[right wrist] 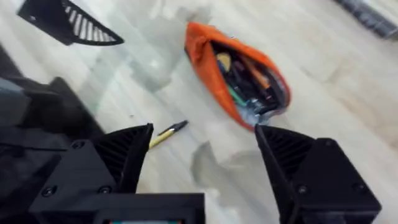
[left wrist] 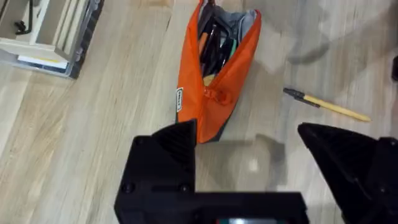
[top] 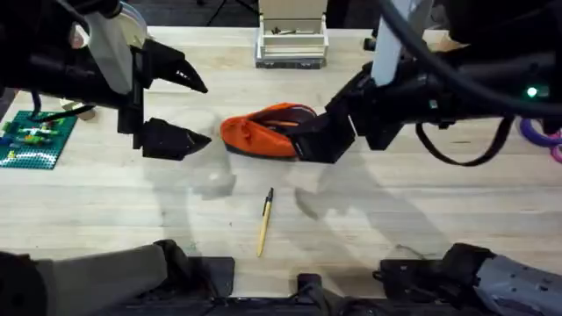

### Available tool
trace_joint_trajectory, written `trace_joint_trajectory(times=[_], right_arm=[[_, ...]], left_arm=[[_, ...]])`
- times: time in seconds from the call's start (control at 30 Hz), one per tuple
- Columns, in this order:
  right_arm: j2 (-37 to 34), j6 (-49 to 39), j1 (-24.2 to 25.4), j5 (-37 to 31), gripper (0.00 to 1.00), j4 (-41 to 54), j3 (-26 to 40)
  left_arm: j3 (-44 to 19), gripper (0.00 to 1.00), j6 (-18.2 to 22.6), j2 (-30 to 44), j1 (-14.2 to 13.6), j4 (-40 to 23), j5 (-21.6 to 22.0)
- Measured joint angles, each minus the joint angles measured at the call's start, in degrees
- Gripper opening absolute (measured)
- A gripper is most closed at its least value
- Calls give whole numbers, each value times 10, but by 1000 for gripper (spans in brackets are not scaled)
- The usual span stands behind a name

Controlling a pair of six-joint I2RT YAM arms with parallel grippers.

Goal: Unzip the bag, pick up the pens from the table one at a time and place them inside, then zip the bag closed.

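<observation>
The orange bag lies mid-table with its zipper undone and its mouth gaping. Several pens show inside the bag. One tan-yellow pen with a black end lies on the light wood table, in front of the bag and apart from it; it is also in the wrist views. My left gripper hovers open just left of the bag, holding nothing. My right gripper is open above the bag's right end, with nothing between its fingers.
A green baseplate lies at the table's left edge. A white rack stands at the back centre. Purple and pink rings lie at the far right. Bare wood surrounds the loose pen.
</observation>
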State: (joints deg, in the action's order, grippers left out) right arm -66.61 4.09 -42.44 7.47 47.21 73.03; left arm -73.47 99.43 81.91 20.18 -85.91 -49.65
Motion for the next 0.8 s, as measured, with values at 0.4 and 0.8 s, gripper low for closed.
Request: trace_joint_trajectory(times=[0.4, 0.8], right_arm=[[0, 185, -44, -3, 998, 32, 0], [-44, 368, -127, -116, 998, 57, 0]], left_arm=[[0, 993, 0, 0, 0, 4, 0], [0, 993, 0, 0, 0, 4, 0]])
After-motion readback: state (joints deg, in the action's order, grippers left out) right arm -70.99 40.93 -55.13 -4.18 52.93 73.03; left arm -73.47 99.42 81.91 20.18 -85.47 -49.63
